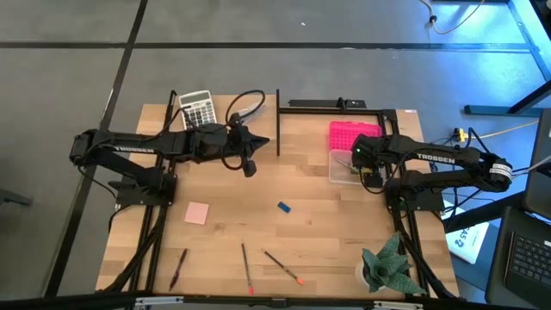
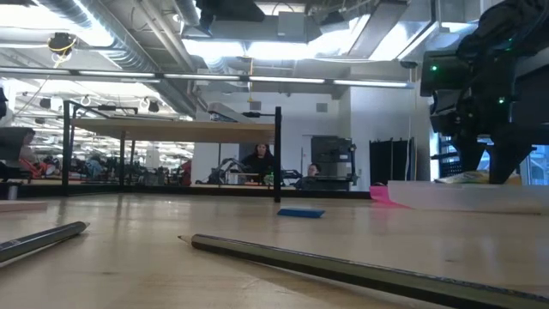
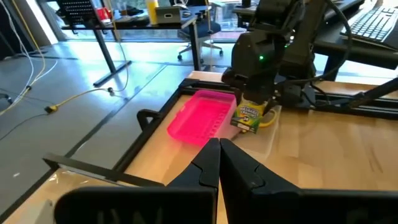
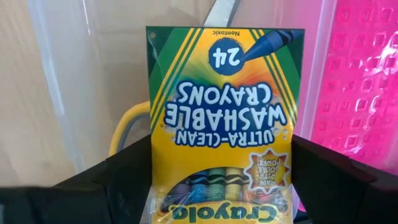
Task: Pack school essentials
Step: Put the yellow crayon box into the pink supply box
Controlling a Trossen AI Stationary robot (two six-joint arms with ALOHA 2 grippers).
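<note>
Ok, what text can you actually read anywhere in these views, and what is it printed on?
"Crayola", "ULTRA-CLEAN WASHABLE CRAYONS", "24", "Nontoxic": on the crayon box, held in the right hand over the clear box.
"TROSSEN": on the left arm.
"TROSSEN": on the right arm.
Starburst badge on the crayon box: too small to read.
Calculator keys: too small to read.

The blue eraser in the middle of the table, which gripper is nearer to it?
The left. The left gripper hangs just up-table and left of the blue eraser; the right gripper sits farther away, over the clear bin, holding the crayon box.
</note>
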